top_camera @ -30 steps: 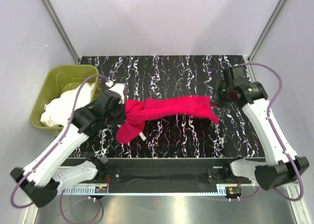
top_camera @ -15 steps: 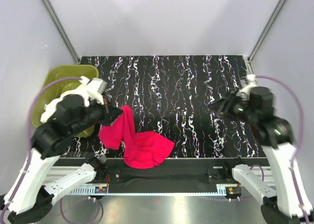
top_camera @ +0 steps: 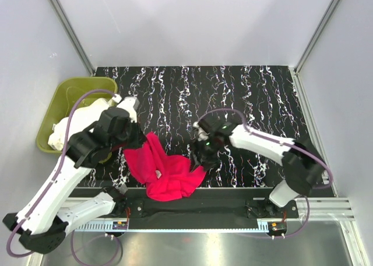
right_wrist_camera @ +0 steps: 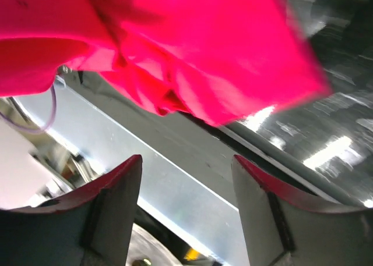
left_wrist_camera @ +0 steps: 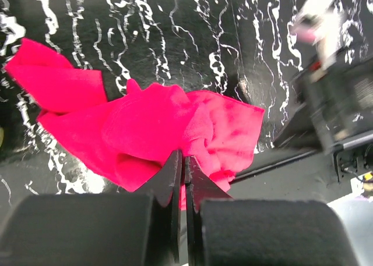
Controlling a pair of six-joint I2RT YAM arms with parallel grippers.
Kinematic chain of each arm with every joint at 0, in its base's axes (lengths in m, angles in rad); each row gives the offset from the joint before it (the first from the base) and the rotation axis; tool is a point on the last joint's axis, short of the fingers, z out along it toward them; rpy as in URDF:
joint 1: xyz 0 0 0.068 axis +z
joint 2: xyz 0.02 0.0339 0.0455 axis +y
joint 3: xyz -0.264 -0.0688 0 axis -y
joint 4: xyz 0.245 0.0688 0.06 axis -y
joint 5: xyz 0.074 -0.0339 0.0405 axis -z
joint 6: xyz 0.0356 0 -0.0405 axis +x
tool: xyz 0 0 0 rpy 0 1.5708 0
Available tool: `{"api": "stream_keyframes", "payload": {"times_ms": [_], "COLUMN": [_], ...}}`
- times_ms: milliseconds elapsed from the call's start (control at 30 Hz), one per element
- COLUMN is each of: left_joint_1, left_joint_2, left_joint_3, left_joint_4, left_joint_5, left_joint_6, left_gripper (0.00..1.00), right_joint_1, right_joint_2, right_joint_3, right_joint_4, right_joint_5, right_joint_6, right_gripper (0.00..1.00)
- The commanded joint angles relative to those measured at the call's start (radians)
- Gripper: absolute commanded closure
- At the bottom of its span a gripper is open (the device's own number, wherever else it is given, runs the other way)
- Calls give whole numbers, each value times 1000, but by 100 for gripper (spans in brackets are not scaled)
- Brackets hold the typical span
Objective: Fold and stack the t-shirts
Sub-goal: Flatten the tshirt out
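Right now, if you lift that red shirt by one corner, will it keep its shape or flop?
Probably flop: the red shirt lies crumpled in soft folds, so it should drape from wherever it's pinched. Likely light for its size, since the cloth looks thin. Pushed, it would probably bunch rather than slide, as it wrinkles on the table.

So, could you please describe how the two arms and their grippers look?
The left arm and right arm have white shells with black joints and a purple cable looping along each. The left gripper and right gripper have flat, dark, tapering fingers.
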Motion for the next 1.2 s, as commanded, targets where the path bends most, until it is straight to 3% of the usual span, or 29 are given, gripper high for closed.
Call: {"api": "stream_keyframes", "payload": {"times_ms": [0,33,67,167,300,467,567,767,800,833,867,967,1167], "left_joint_1": [-1,1,1,-1,1,-1,-1,1,1,-1,1,1,-1], "left_joint_2": [-54,-70,-76,-100,-131,-176,-192,-215,-217,-223,-229,-248,-240], "left_joint_3": [4,6,7,3,-7,-11,-4,1,5,12,16,32,131], "left_joint_4": [-26,-38,-58,-90,-112,-130,-149,-152,-150,-153,-149,-124,-118], "left_joint_5": [-88,-97,-108,-120,-122,-126,-133,-116,-113,-114,-110,-85,-41], "left_joint_6": [-52,-55,-61,-67,-92,-105,-102,-67,-60,-55,-40,8,115], "left_gripper": [100,100,100,100,100,100,100,100,100,100,100,99,91], "right_joint_1": [105,132,181,266,301,309,312,313,315,313,313,313,315], "right_joint_2": [86,133,155,247,290,341,356,363,355,331,314,225,-120], "right_joint_3": [67,79,105,159,155,153,135,124,123,118,107,84,83], "right_joint_4": [151,169,185,199,220,239,251,265,263,263,256,214,47], "right_joint_5": [-47,-54,-58,-19,19,37,47,38,44,62,77,168,462], "right_joint_6": [9,7,7,-3,-3,10,30,47,46,46,49,58,76], "right_gripper": [33,42,43,44,40,43,49,76,81,95,100,100,100]}}
